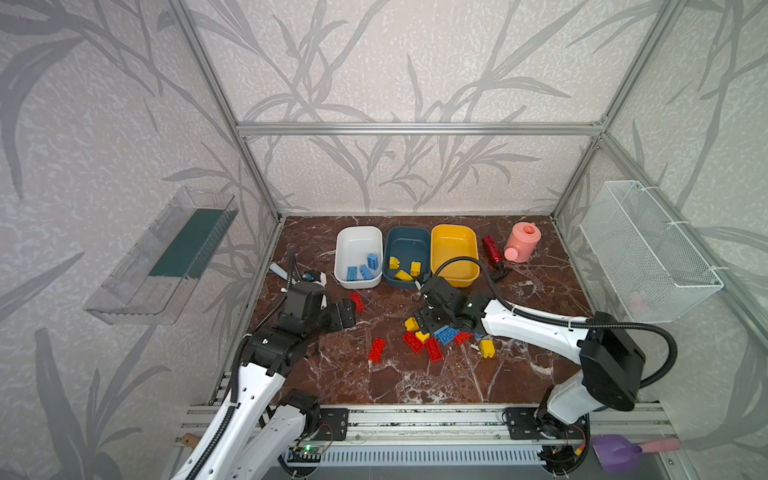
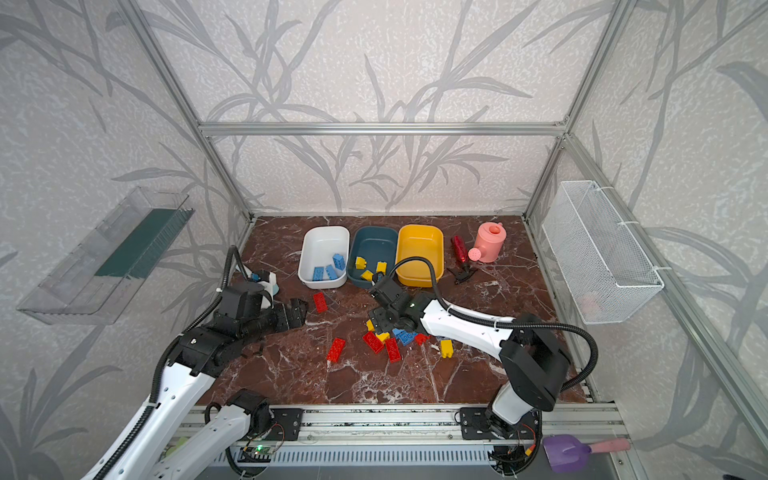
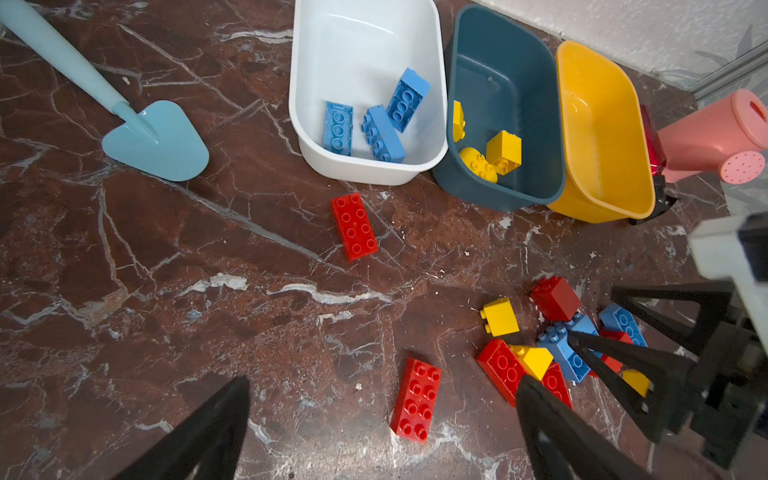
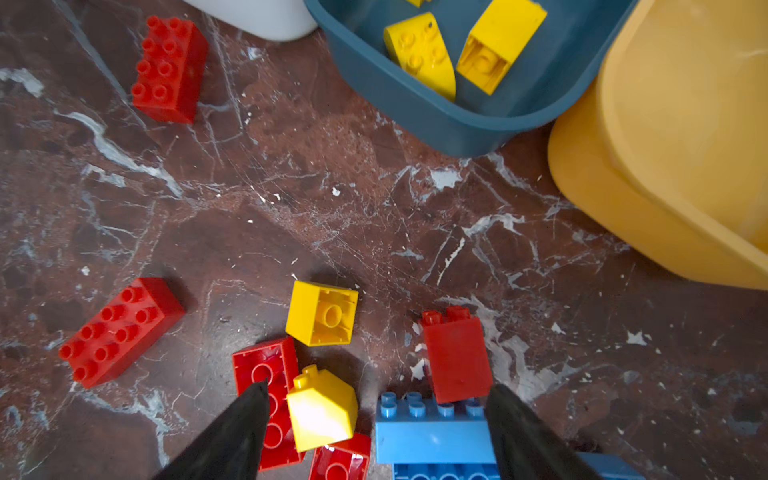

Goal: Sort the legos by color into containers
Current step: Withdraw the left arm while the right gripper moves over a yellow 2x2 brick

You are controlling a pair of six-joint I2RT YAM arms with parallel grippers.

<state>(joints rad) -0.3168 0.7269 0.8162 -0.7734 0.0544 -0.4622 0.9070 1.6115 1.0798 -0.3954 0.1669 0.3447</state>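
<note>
– Brown marbled tabletop [image 1: 415, 386]: what crowds it besides the bricks?
– From my console, a pink plastic watering can [image 1: 523, 243] and a red cylindrical tool [image 1: 492, 249] stand just beside the yellow plastic tub [image 1: 453, 245]. The right arm's black cable [image 1: 461, 258] arcs across that tub's front in both top views.
– Anything one camera catches alone?
– The left wrist view shows a pale blue plastic trowel [image 3: 158, 141] nearly whole (from above, the left arm hides most of it). Three blue bricks [image 3: 380, 133] lie in the white plastic tub [image 3: 361, 41], and three yellow bricks [image 3: 503, 150] in the dark teal tub [image 3: 498, 62].
– And the pincers?
– The left gripper [image 3: 384, 380] gapes wide above a red eight-stud brick [image 3: 415, 401]. The right gripper [image 4: 378, 386], jaws also apart, hangs low over the mixed pile [image 1: 433, 348]. A yellow sloped brick [image 4: 322, 409] and a long blue brick [image 4: 432, 432] lie between its fingers.
</note>
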